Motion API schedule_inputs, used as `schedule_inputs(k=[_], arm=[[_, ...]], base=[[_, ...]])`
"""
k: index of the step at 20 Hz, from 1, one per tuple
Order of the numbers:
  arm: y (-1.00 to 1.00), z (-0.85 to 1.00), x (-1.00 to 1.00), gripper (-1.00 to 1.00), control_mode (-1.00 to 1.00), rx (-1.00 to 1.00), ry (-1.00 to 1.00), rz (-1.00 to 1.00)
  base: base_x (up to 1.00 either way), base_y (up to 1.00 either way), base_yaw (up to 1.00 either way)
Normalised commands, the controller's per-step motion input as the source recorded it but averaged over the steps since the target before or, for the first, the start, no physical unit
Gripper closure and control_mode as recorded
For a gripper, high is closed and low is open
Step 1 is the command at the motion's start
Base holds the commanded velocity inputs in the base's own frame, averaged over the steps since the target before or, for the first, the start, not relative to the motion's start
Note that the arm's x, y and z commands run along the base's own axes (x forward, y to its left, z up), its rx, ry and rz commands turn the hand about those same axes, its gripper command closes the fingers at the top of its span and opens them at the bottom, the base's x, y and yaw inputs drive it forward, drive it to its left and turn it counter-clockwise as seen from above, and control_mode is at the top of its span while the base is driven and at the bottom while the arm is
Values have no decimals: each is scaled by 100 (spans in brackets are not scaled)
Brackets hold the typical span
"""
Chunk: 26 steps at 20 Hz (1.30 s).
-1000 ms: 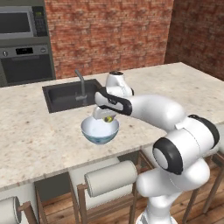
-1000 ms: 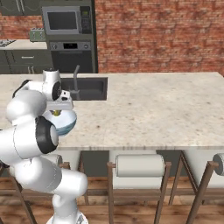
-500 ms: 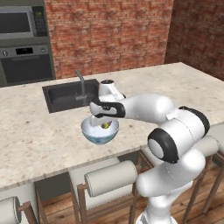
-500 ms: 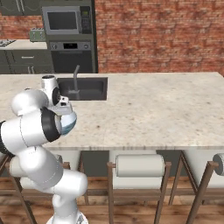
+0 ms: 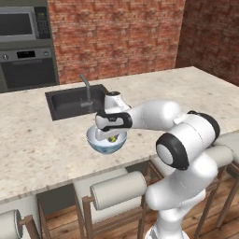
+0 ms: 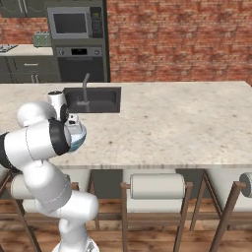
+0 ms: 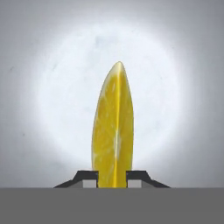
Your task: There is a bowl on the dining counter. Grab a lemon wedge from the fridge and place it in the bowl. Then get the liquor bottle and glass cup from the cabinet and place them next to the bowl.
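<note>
My yellow lemon wedge [image 7: 113, 131] runs lengthwise straight out from my gripper [image 7: 112, 176], pointed tip leading toward the pale inside of the blue-rimmed glass bowl [image 5: 106, 144]. My jaws are nearly together, clamped on the wedge's base. The left base view shows my hand down inside the bowl on the speckled beige dining counter [image 5: 42, 149]; the right base view hides that behind my arm.

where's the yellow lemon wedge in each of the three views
Left base view: the yellow lemon wedge is a small speck inside the pale blue bowl, left of centre, under the gripper.
Right base view: the arm hides the wedge; the bowl peeks out at left.
Hand view: wedge at centre, pinched between the fingertips.
Shared landmark: the bowl.
</note>
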Motion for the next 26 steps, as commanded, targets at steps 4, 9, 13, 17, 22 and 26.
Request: schedule_inputs(k=[4, 9, 13, 17, 22, 26], arm=[[0, -1, 1, -100, -100, 0, 0, 0], [0, 24, -5, -100, -100, 0, -7, 0], [-5, 86, -40, -100, -100, 4, -26, 0], [-2, 100, -44, -100, -100, 14, -31, 0], [0, 100, -41, -100, -100, 20, -17, 0], [-2, 100, -67, -100, -100, 10, -1, 0]], base=[[0, 0, 0], [0, 0, 0], [0, 0, 0], [0, 0, 0], [0, 0, 0], [0, 0, 0]])
